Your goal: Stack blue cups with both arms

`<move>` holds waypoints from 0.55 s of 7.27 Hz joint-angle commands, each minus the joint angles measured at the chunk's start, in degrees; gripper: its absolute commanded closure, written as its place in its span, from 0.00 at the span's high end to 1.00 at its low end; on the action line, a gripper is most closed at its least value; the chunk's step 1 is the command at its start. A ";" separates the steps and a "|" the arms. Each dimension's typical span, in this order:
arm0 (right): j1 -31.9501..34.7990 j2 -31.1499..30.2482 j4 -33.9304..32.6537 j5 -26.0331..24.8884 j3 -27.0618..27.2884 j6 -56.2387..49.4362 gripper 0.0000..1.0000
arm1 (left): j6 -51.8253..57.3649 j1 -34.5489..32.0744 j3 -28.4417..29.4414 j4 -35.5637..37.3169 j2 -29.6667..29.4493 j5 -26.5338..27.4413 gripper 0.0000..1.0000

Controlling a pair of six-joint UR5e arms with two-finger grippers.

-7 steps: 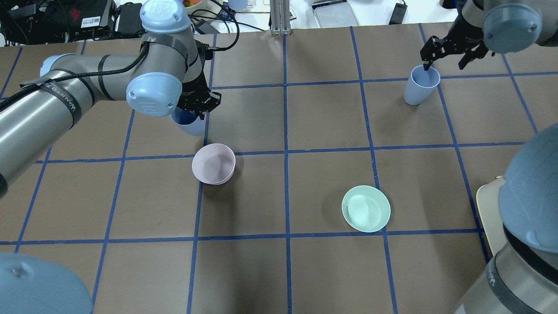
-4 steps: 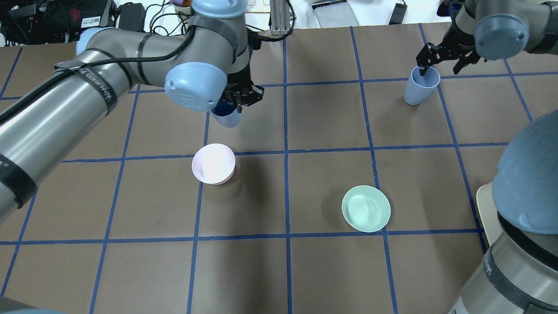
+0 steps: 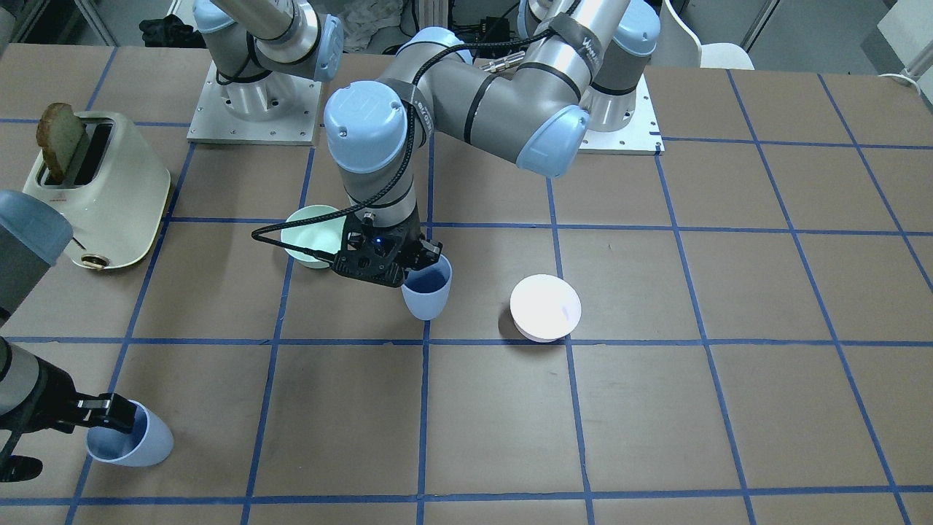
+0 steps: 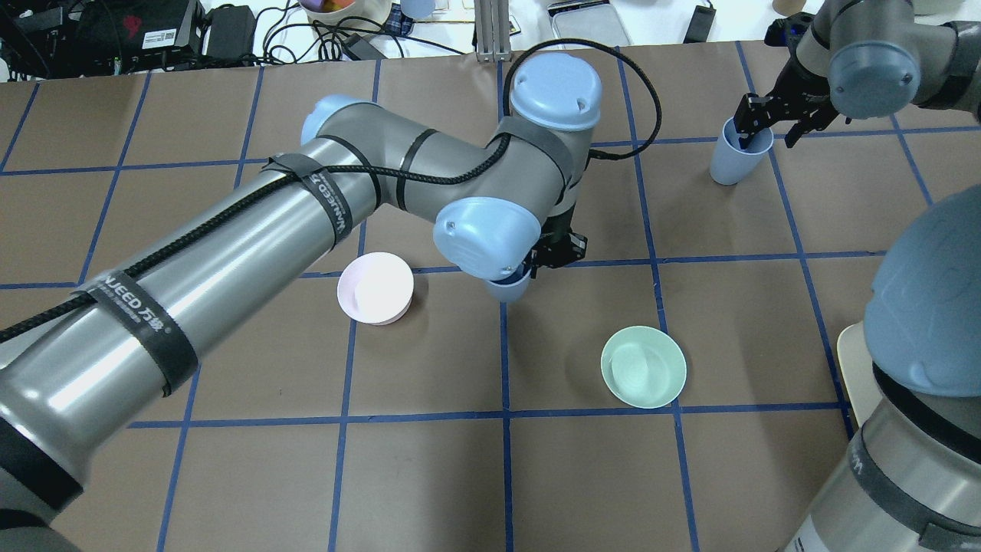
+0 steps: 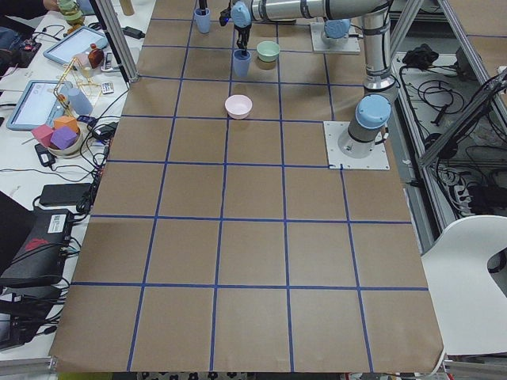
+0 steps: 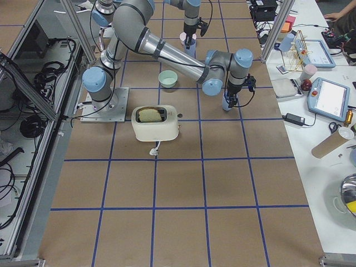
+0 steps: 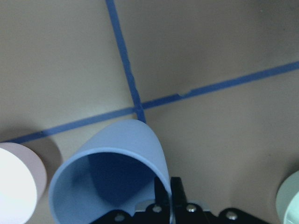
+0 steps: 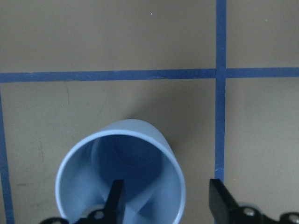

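In the front-facing view you see the left gripper pinching the left cup by its rim, between the green bowl and the pink bowl. Overhead, the right gripper sits at the right cup, far right. Your left wrist view shows the jaws clamped on the cup wall. Your right wrist view shows the jaws wide apart, one finger inside the rim and one outside, gripping nothing.
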 commanded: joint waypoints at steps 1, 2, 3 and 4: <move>-0.11 0.10 -0.25 2.40 0.20 0.01 0.04 | -2.76 -1.25 -5.74 1.08 1.98 -2.00 0.00; -0.11 -0.07 -0.08 2.32 0.20 -0.08 0.00 | -2.76 -1.17 -6.02 1.34 1.82 -1.66 0.00; -0.11 -0.42 0.01 2.15 -0.32 -0.17 0.00 | -3.02 -1.16 -6.29 2.48 -0.01 -1.57 0.42; -0.11 -1.30 0.09 1.71 -0.58 -0.08 0.00 | -2.59 -1.16 -5.94 2.93 0.66 -1.48 0.99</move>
